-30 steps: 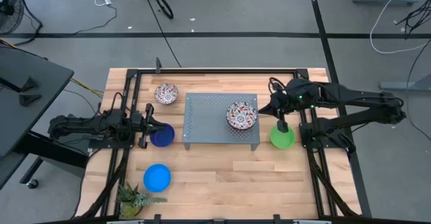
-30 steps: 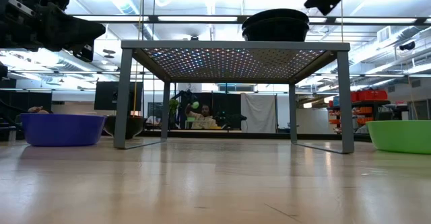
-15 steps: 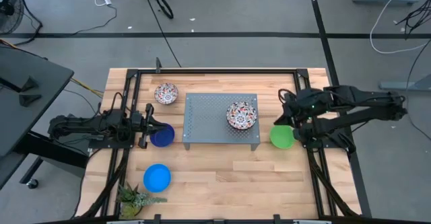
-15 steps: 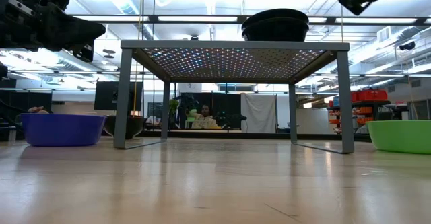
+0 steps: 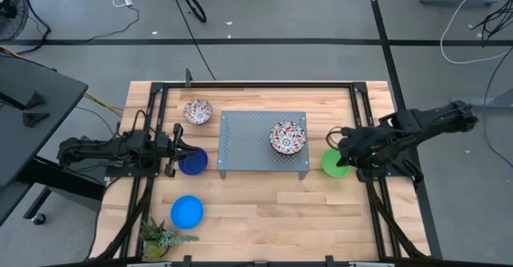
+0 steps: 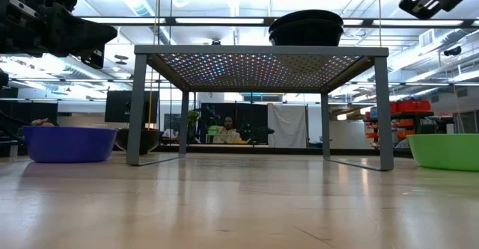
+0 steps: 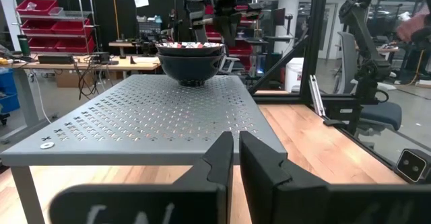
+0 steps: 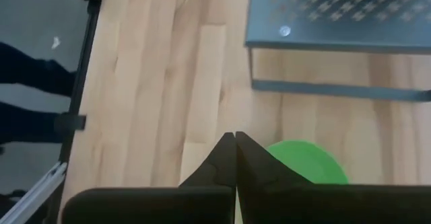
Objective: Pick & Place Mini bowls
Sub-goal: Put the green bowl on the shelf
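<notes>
A: Where do the bowls sit around the grey perforated tray (image 5: pixel 263 143)?

B: A white floral bowl (image 5: pixel 288 136) stands on top of it. A second floral bowl (image 5: pixel 197 111) lies off its far left corner, the dark blue bowl (image 5: pixel 192 162) just left of it, the green bowl (image 5: pixel 336 163) just right, the bright blue bowl (image 5: pixel 187 212) nearer the plant (image 5: pixel 159 236).

A: And the grippers?

B: The right gripper (image 8: pixel 235 141) hangs above the green bowl, fingers pressed together, empty. The left gripper (image 7: pixel 235 146) waits beside the dark blue bowl, fingers nearly closed, empty.

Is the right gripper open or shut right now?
Shut. In its wrist view the right gripper has both fingers pressed together with nothing between them, above the green bowl.
</notes>
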